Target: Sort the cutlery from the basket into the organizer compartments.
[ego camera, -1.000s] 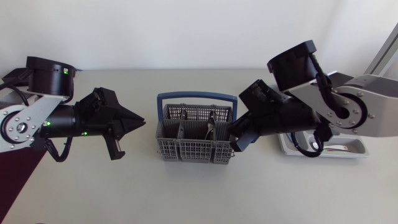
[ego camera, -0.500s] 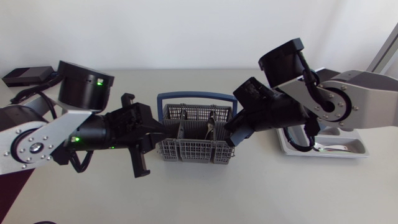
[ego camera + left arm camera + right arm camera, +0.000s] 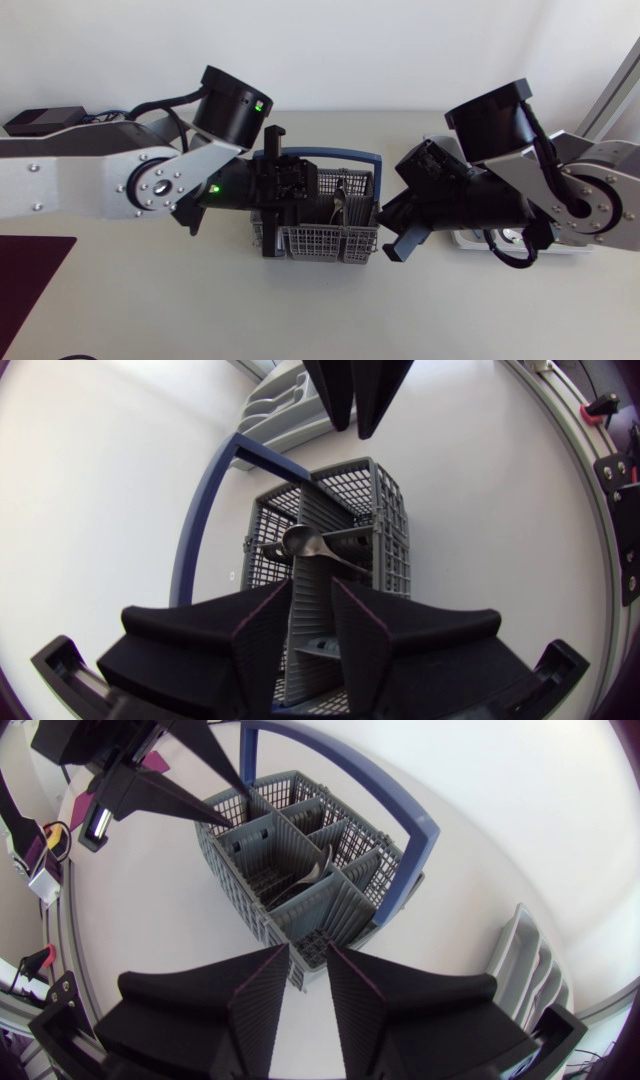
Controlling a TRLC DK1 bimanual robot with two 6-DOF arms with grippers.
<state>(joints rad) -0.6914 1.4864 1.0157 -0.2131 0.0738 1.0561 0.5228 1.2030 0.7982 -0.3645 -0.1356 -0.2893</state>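
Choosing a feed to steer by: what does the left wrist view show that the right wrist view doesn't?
Only the left wrist view: a wall of the basket up close, between the left gripper's open fingers. Only the right wrist view: the basket's compartments from above, and the right gripper short of it, open over bare table. Both: basket, blue handle, spoon, organizer.

We've got silver-grey links dotted with screws on our left arm (image 3: 100, 185) and right arm (image 3: 590, 190), fat black drum joints, looping black cables, and green lights on the left.
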